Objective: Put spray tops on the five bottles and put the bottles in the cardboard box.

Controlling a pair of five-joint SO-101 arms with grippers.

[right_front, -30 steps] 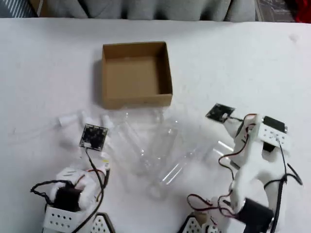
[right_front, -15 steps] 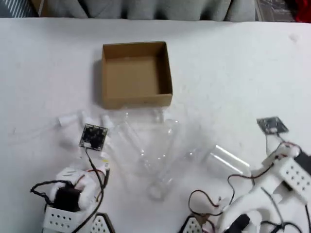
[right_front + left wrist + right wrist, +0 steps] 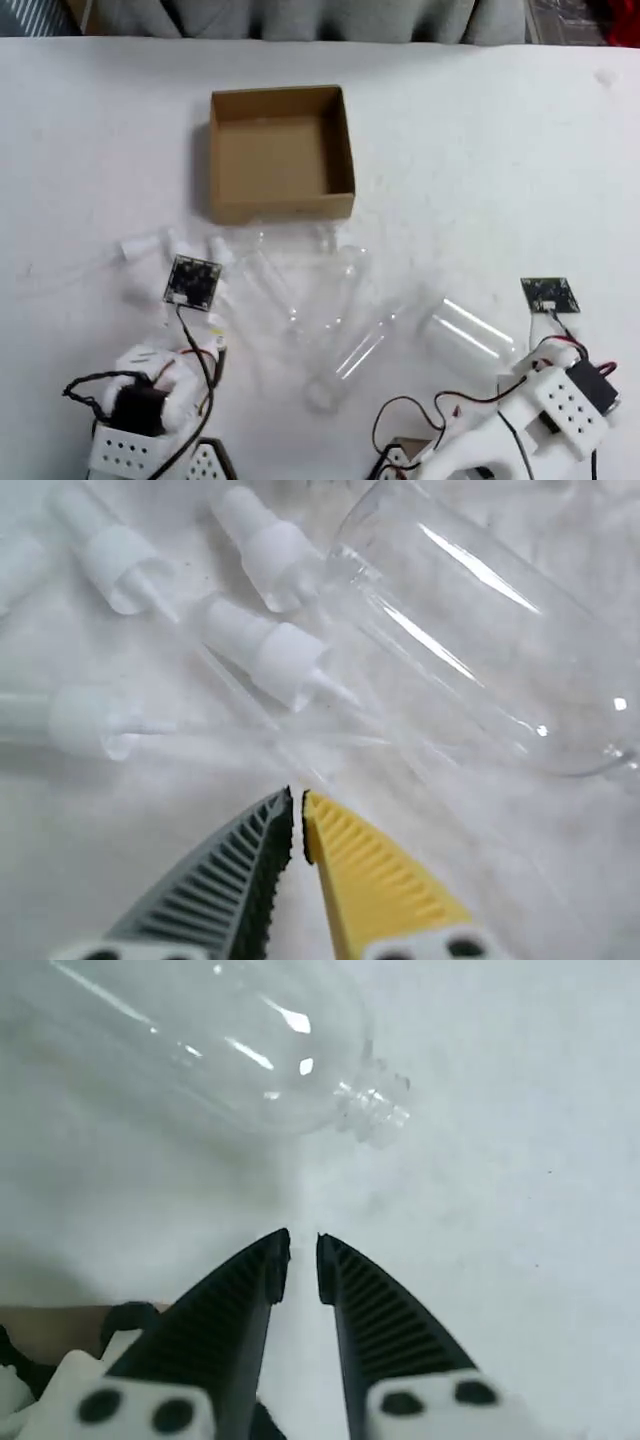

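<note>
From above, the clear bottles (image 3: 345, 352) melt into the white desk (image 3: 480, 150) and into each other, so I cannot count them or tell which lies over which. The spray tops (image 3: 140, 247) are too small to tell apart. My left arm (image 3: 140, 410) and right arm (image 3: 540, 425) are cut off at the near edge. By my left end effector (image 3: 297, 810), one bottle (image 3: 470, 650) and a spray top (image 3: 18, 565) run out of frame. By my right end effector (image 3: 298, 1250), a bottle (image 3: 200, 1050) has its body cut off.
</note>
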